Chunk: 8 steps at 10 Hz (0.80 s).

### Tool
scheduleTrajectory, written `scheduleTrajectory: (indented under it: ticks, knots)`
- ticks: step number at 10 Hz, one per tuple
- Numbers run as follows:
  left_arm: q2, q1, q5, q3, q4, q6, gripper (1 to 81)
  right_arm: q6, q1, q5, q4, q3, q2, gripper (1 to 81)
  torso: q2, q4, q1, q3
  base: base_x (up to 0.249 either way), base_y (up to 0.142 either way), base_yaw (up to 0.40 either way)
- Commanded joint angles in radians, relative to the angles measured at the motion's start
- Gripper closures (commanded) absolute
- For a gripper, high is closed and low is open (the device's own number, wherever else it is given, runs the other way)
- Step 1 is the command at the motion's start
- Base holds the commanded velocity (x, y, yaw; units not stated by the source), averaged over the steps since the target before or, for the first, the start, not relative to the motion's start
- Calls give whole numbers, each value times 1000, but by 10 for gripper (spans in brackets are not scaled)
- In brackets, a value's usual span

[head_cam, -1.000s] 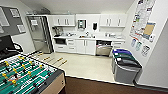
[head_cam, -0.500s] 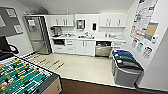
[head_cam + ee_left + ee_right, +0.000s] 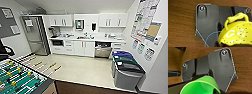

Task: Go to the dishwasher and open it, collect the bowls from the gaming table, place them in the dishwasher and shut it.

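Dishwasher (image 3: 103,50) sat ajar under the counter. Yellow-green bowl (image 3: 236,33) filled left wrist view, green bowl (image 3: 201,85) right; grip on either: couldn't tell

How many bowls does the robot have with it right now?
2: a yellow perforated bowl with a handle close in the left wrist view, and a bright green bowl close in the right wrist view.

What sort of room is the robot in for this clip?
Most likely an office break room with a kitchenette: a counter with a sink under white cabinets, a tall fridge, a built-in dishwasher, waste bins, and a table-football table in front.
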Motion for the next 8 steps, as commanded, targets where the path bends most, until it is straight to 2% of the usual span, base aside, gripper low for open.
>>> scheduleTrajectory:
  ticks: [1,8]
  knots:
    - [-9,-39,51,-4,7,7,811,-5,41,-58,-7,8,-17,811,0,0,0,0,177,-70,0]
    - [-11,-39,51,-4,7,7,811,-4,41,-58,-7,8,-17,811,0,0,0,0,177,-70,0]
